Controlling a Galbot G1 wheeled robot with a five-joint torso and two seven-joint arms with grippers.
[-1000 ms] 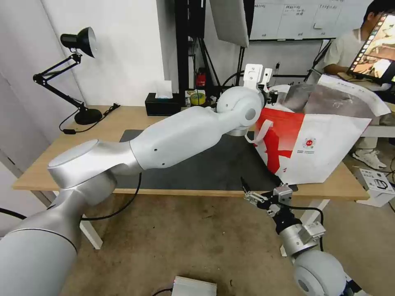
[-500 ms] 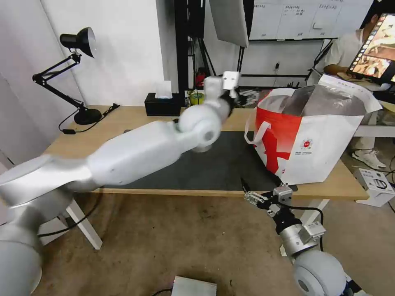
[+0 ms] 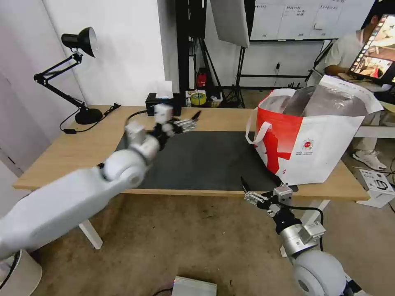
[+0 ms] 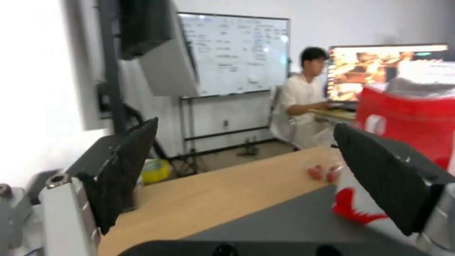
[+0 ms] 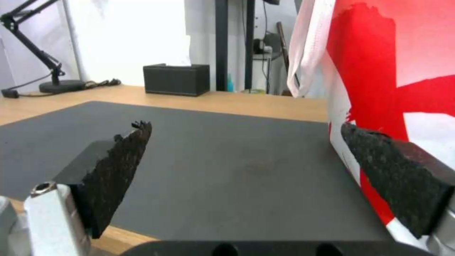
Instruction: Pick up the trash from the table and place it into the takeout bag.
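The takeout bag (image 3: pixel 317 144), red and white with a foil lining, stands open on the right end of the table (image 3: pixel 82 144). It also shows in the left wrist view (image 4: pixel 407 113) and close up in the right wrist view (image 5: pixel 403 71). The trash is out of view. My left gripper (image 3: pixel 194 121) hovers open and empty over the back left part of the dark grey mat (image 3: pixel 205 160); its fingers (image 4: pixel 128 167) stand wide apart. My right gripper (image 3: pixel 245 190) waits open and empty at the table's front edge, its fingers (image 5: pixel 118 167) pointing over the mat toward the back left.
A black desk lamp (image 3: pixel 78 74) stands on the table's back left corner and a black tissue box (image 3: pixel 162 102) at the back edge. A white box (image 3: pixel 376 183) and a silver box (image 3: pixel 193 287) lie on the floor. A person sits behind the bag.
My left arm has swung back from the bag's mouth to the left, across the mat, and now sits lower. The bag's rim has settled upright. The right arm has not moved.
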